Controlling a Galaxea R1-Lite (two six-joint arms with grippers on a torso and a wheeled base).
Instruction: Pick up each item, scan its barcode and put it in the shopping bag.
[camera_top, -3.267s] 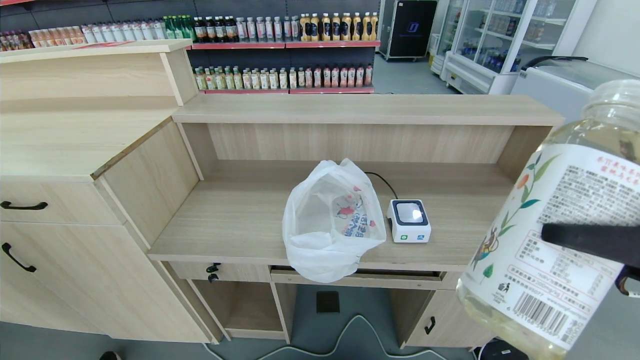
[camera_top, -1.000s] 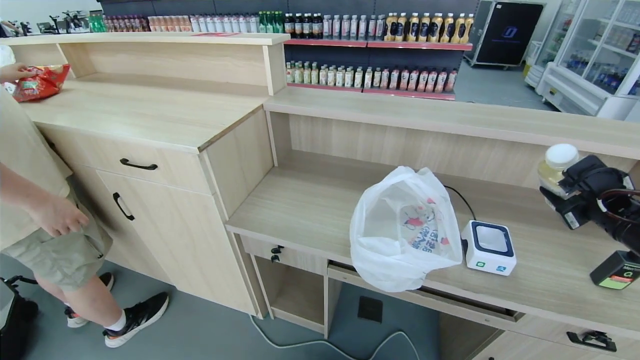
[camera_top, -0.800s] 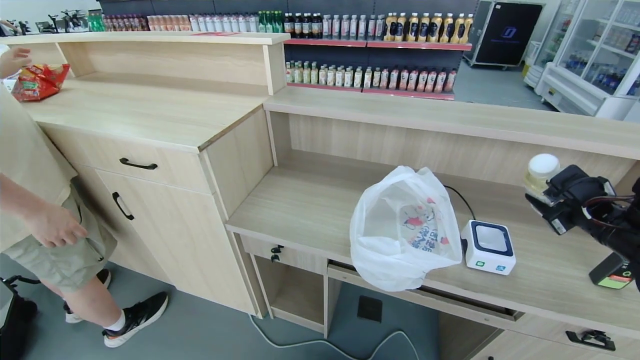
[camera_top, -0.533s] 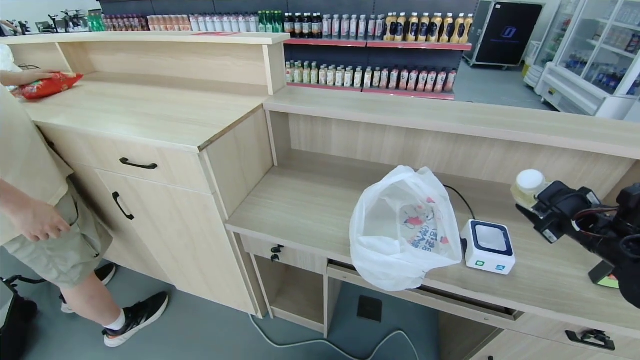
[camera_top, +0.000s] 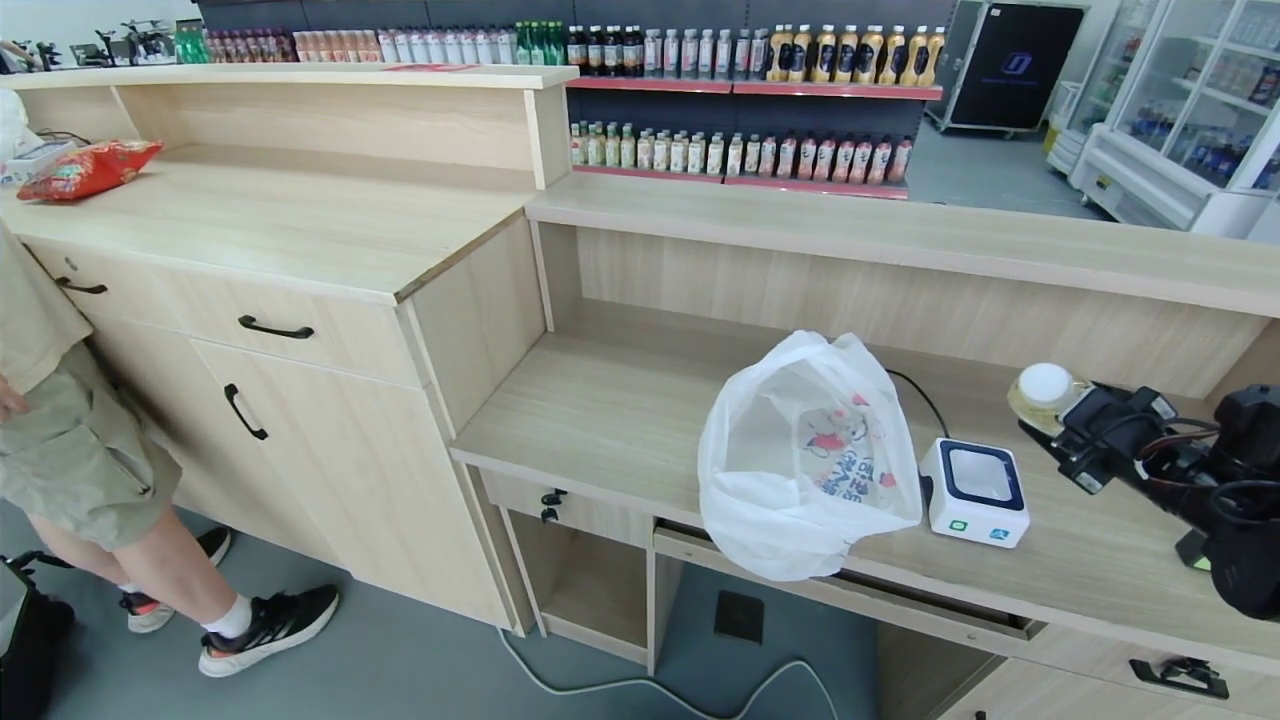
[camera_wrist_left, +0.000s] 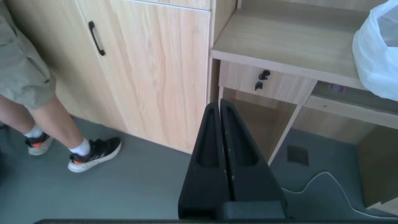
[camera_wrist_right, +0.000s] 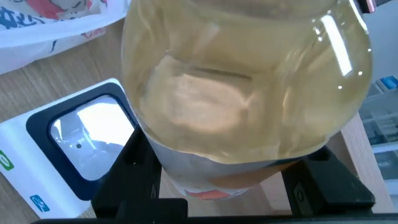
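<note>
1. The right gripper (camera_top: 1085, 440) grips the bottle (camera_top: 1043, 390) and holds it in the air, just to the right of the scanner (camera_top: 974, 492).
2. Scanning looks like the step in hand; the bottle is not yet over the window.
3. Next, the barcode must face the glass, then the bottle goes into the bag (camera_top: 805, 455) beside the scanner.
4. The left gripper (camera_wrist_left: 219, 109) hangs low by the counter (camera_top: 620, 420), pressed together and empty.

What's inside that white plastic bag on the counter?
The shopping bag stands open. Through its thin plastic shows a red-and-blue cartoon print; whether that is on the bag or on an item inside, I cannot tell. Folds cover its bottom.
</note>
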